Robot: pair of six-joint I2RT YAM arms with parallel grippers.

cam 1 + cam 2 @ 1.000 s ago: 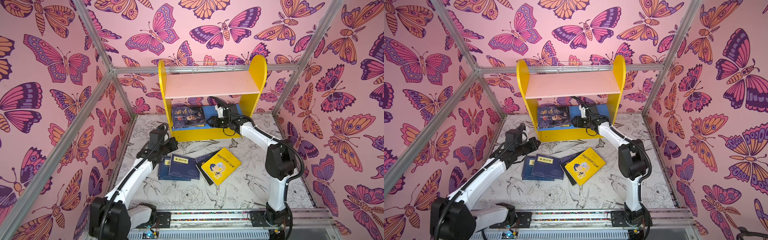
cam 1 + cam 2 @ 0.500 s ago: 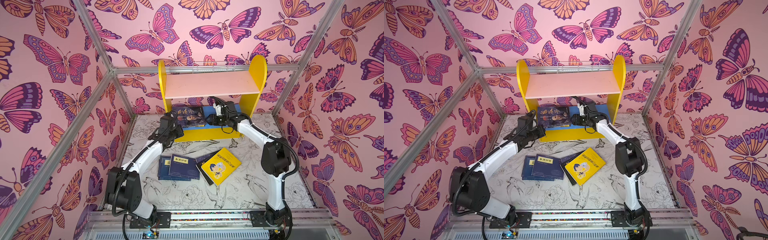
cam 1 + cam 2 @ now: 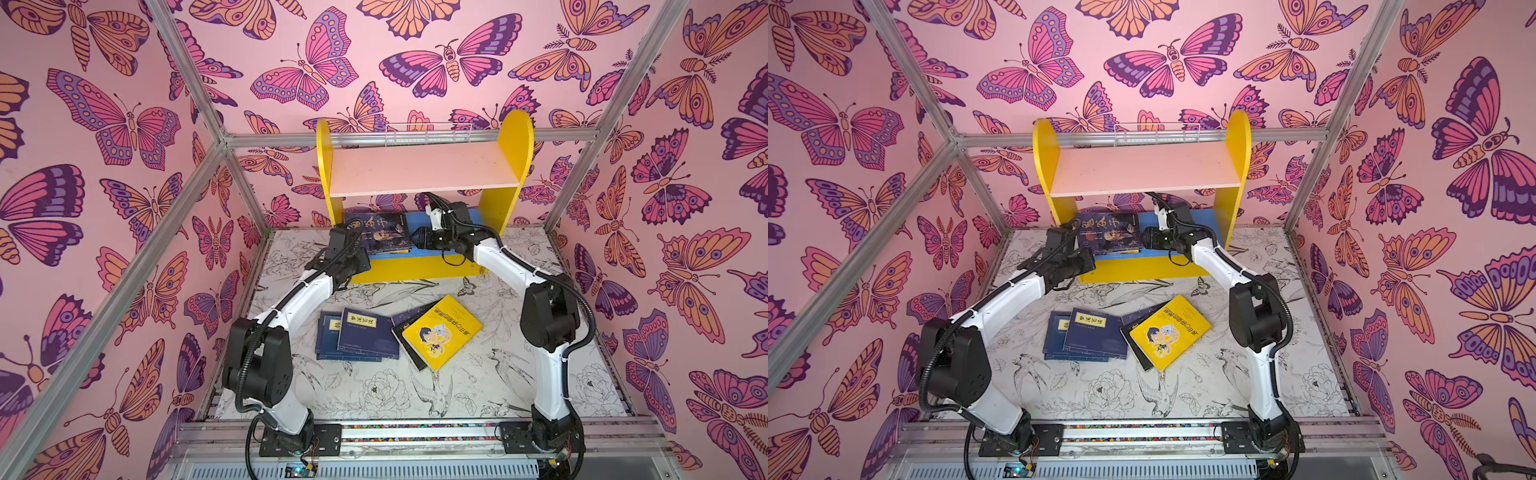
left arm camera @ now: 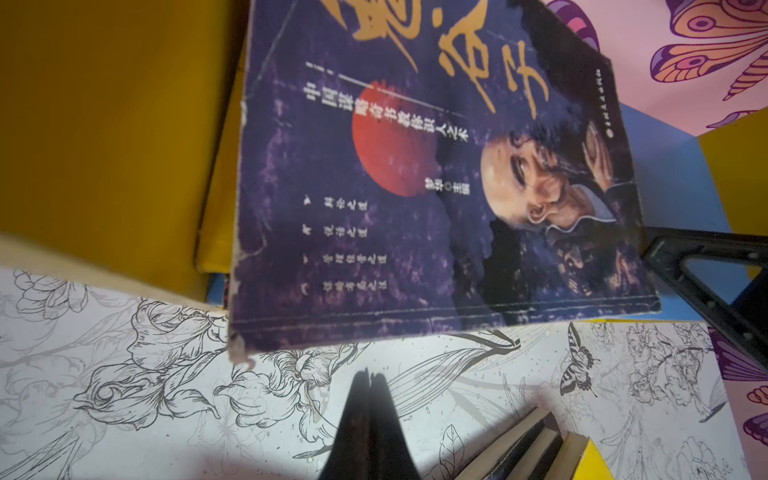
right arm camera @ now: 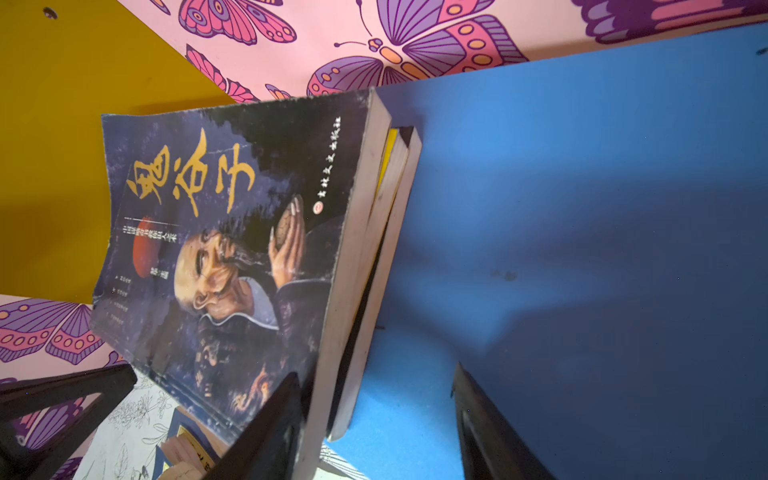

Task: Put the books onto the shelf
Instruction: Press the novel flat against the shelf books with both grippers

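While the stack of books [image 3: 384, 233] topped by a dark face-and-calligraphy cover lies flat on the left of the shelf's blue lower board [image 3: 419, 253], the left pincer [image 4: 370, 380], tips pressed together, hovers just near of it. Right pincer [image 5: 374, 415], tips apart, straddles the stack's right edge. Navy books [image 3: 359, 338] and a yellow cartoon-boy book [image 3: 440, 332] lie on the worktop [image 3: 374, 395].

Lab test cell: aluminium frame [image 3: 187, 166], butterfly-print walls [image 3: 104, 124].
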